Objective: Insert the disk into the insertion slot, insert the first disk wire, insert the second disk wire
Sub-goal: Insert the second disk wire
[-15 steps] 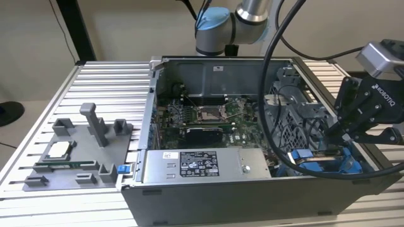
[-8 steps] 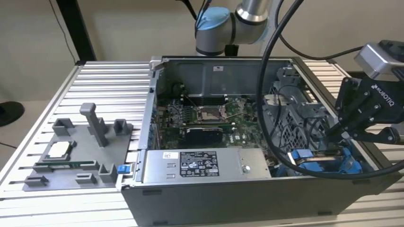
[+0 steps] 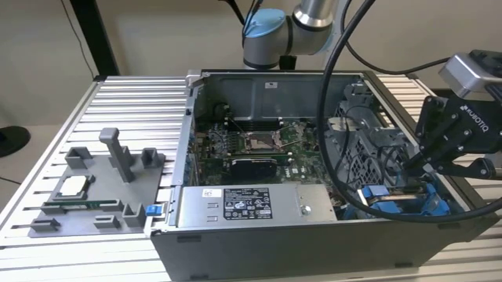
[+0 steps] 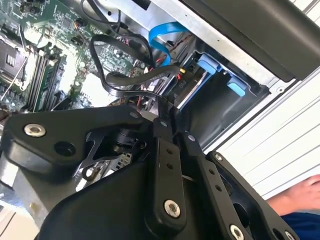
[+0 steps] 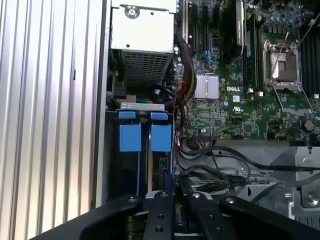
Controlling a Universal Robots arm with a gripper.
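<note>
- Where the gripper [image 5: 175,192] hangs low inside the open computer case [image 3: 274,238], it is seen at the drive end in the exterior view, by the case's near corner on that view's right.
- The fingers [image 5: 160,210] are drawn close together, with a narrow gap left between the tips in both wrist views. Whether anything is nipped there cannot be told.
- The disk [image 5: 161,137] is judged already seated in the insertion slot [image 5: 142,106]: in the first wrist view its blue carrier tab stands level with a second blue tab [image 5: 130,137] beside it.
- The disk lies just ahead of the fingertips and slightly to one side. Its long axis runs straight away from them, roughly in line with the fingers.
- A black cable [image 5: 225,180] crosses close beside the tips. In the second wrist view a looped black wire [image 4: 115,80] is led towards the drive's end, just beyond the tips, and contact with the fingers is not resolved.
- A blue ribbon cable [image 4: 165,32] is noted further off, past the drive.
- The wire steps are judged to be in hand, and no plug can be confirmed as seated.
</note>
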